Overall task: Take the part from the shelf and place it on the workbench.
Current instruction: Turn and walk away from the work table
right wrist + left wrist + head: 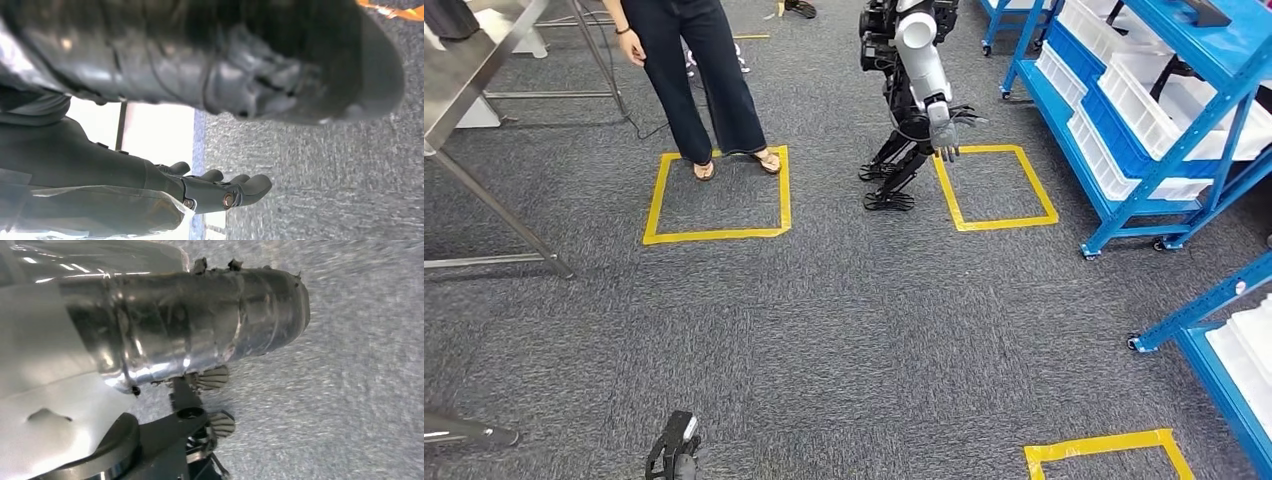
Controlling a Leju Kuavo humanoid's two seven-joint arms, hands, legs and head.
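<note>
Blue shelves (1144, 130) with several white bins (1124, 95) stand at the right; I cannot make out a part in them. A metal workbench (464, 70) stands at the far left. My left hand (679, 455) hangs low over the carpet at the lower edge of the head view. In the left wrist view its fingertips (215, 377) are apart with nothing between them. My right hand (215, 187) hangs beside my body, fingers stretched out and holding nothing.
A person (699, 70) stands on a yellow taped square (719, 195). Another robot (914, 90) stands beside a second taped square (996, 188), close to the shelves. A third taped corner (1104, 450) and another blue shelf (1224, 340) lie at the lower right.
</note>
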